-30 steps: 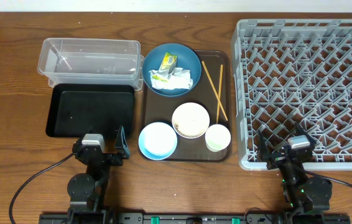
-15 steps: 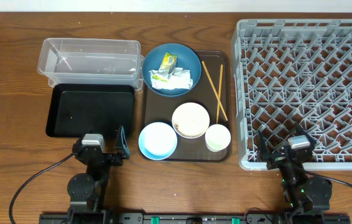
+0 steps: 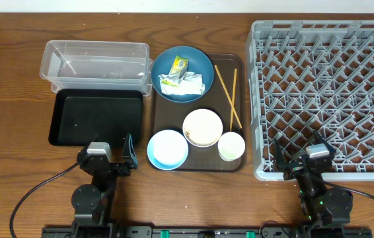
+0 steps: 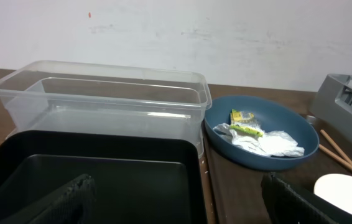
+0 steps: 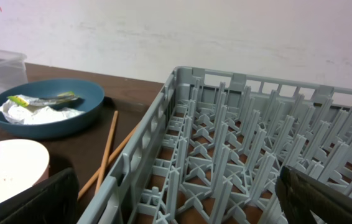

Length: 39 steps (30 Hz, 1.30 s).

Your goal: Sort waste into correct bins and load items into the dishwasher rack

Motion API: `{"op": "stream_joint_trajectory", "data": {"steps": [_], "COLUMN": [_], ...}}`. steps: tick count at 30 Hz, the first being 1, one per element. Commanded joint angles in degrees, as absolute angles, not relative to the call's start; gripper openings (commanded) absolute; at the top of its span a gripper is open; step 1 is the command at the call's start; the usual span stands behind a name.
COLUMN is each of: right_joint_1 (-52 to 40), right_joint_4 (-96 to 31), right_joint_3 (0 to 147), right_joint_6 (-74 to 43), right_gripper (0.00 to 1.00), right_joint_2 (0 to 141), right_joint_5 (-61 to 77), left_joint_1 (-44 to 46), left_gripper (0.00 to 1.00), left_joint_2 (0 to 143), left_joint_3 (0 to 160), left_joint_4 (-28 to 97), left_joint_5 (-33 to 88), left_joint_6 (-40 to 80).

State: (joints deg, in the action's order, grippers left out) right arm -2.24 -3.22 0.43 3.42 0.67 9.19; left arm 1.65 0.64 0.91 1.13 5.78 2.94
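Left tool (image 4: 177,180) parted, perhaps over black tray (image 4: 101,165)

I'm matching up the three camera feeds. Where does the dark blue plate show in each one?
Overhead: the dark blue plate sits top centre, right of the clear tub.
Left wrist: the plate is right of centre, beside the tub's corner.
Right wrist: the plate is far left, at middle height.
Shared landmark: the chopsticks, lying just right of the plate in all three.

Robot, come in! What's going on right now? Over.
Left tool, right tool open, empty. Napkin, wrapper on blue plate. Rack holds nothing yet. Nothing blocking.
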Motion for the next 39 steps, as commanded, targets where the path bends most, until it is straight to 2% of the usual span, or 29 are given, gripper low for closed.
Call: {"op": "stream_joint_trajectory", "data": {"steps": [1, 39], "right_joint_1": [-2.70, -2.70], "right_joint_4": [-3.44, -3.44], "right_joint_3": [0.32, 0.32], "right_joint_6": [3.92, 3.92], "right_gripper": [0.99, 0.99], "right_joint_2": [0.30, 0.30], "right_joint_5": [9.04, 9.06], "left_joint_1": [1.45, 1.41], "left_gripper": [0.88, 0.88], "left_joint_2": [0.34, 0.34], "left_joint_3": [0.23, 0.23], "left_joint_4": [3.42, 3.60], "left_joint_5": [6.63, 5.02], "left_joint_6": [2.37, 2.17]}}
